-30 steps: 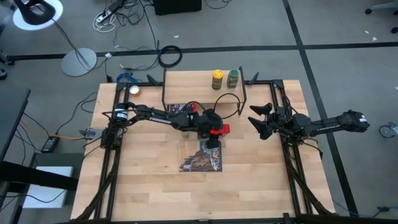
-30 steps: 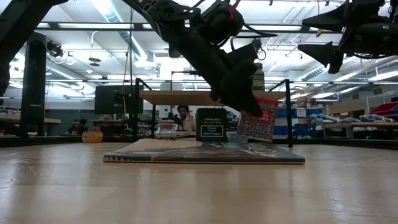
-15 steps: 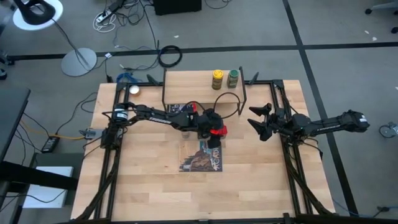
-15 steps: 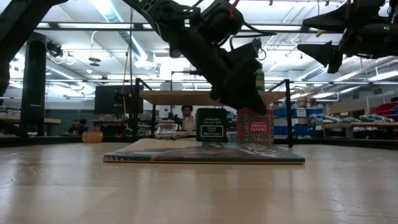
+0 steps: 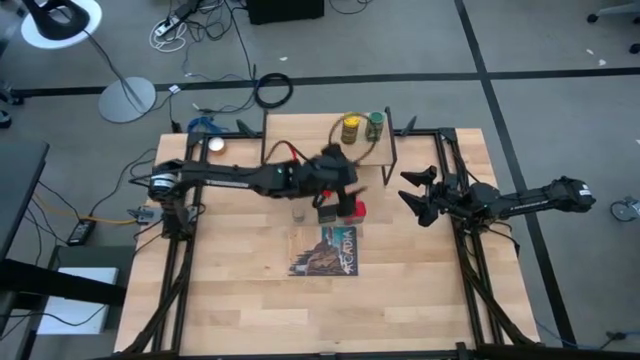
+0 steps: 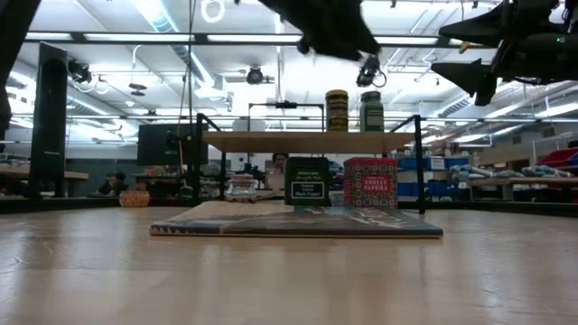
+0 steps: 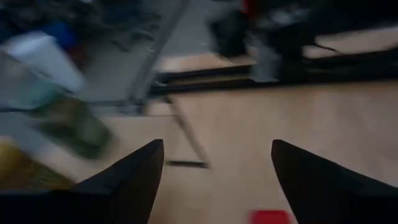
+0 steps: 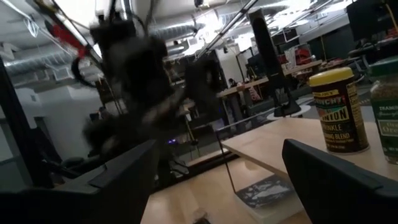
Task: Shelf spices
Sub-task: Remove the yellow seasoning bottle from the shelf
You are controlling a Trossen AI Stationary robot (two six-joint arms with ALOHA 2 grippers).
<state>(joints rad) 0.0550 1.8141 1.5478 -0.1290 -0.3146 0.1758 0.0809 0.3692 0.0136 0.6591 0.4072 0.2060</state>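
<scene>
Hovering empty, open left gripper [image 5: 338, 178] above red tin [image 6: 369, 182] behind book [image 6: 298, 221]; right gripper [image 5: 415, 197] open, waiting beside shelf [image 6: 307, 141].

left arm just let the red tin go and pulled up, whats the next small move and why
Probably move the open left gripper up and over to the jars on the shelf, as the red tin is already set down. The tin stands upright behind the book beside the black tin, below the shelf, where only the yellow-capped jar and green-capped jar stand. The right gripper waits, open.
</scene>
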